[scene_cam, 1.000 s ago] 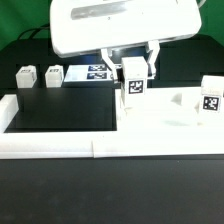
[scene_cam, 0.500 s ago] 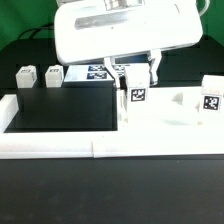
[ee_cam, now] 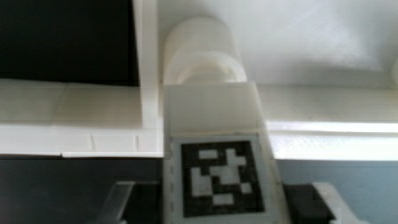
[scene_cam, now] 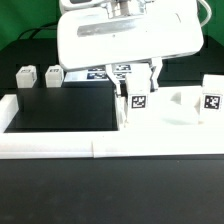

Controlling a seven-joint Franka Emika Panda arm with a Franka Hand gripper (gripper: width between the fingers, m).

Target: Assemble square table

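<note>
My gripper (scene_cam: 139, 82) is shut on a white table leg (scene_cam: 137, 99) with a black-and-white tag. It holds the leg upright over the left edge of the white square tabletop (scene_cam: 170, 110); I cannot tell if the leg touches it. In the wrist view the leg (ee_cam: 214, 120) fills the middle between my two fingers (ee_cam: 139, 200), above the tabletop (ee_cam: 329, 70). A second leg (scene_cam: 211, 98) stands at the tabletop's right end. Two more legs (scene_cam: 24, 76) (scene_cam: 52, 75) lie at the back on the exterior view's left.
The marker board (scene_cam: 98, 72) lies at the back behind my gripper. The long low white border wall (scene_cam: 60, 146) runs along the front and up the exterior view's left side. A black mat (scene_cam: 60, 108) lies left of the tabletop.
My gripper has come down and slightly toward the exterior view's right with the leg, bringing it closer to the tabletop's left edge. Nothing else has moved.
</note>
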